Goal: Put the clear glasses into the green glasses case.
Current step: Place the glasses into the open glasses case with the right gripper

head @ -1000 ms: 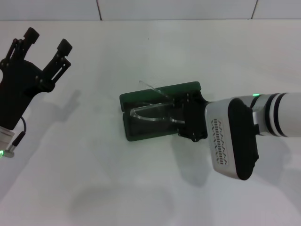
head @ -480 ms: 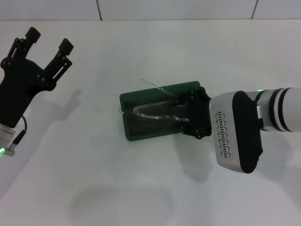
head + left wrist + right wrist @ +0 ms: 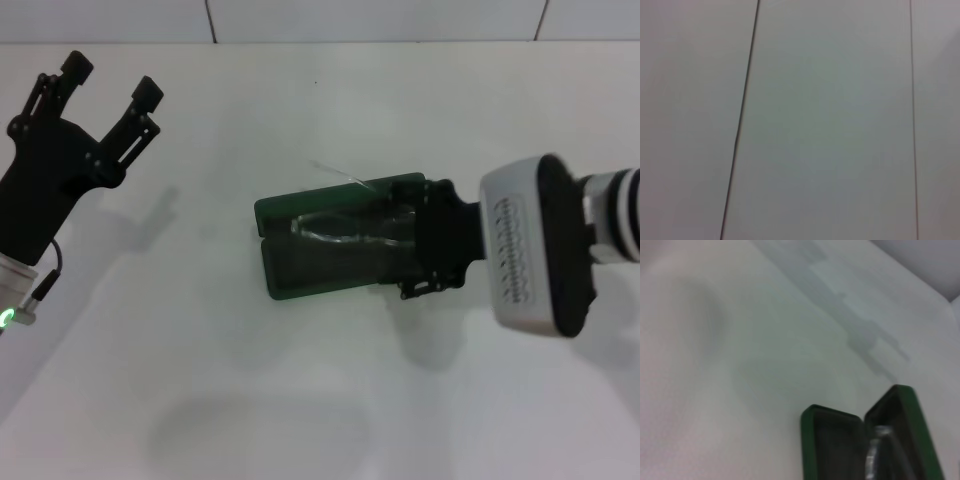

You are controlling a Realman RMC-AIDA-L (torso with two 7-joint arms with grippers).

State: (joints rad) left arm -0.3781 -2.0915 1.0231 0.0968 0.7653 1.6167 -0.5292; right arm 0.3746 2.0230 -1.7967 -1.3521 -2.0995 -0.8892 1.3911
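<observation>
Dark green glasses case (image 3: 330, 270), transparent clear glasses (image 3: 345, 228)

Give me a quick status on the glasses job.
Right gripper at the green glasses case's right end. Clear glasses just being let go over the open case. Left gripper open, parked far left. Nothing in the way.

— What do you have in front of you apart from the job itself?

— You have a plain white tabletop (image 3: 300, 400), matt and unmarked, filling nearly the whole head view. Soft grey shadows lie on it, one near the left edge and one broad patch toward the near edge.

— And past the far edge?

— You'll see a pale wall (image 3: 380, 18) there, crossed by thin dark seams. The left wrist view shows you only a pale surface (image 3: 830, 125) with two dark seams; which surface it is cannot be told.
</observation>
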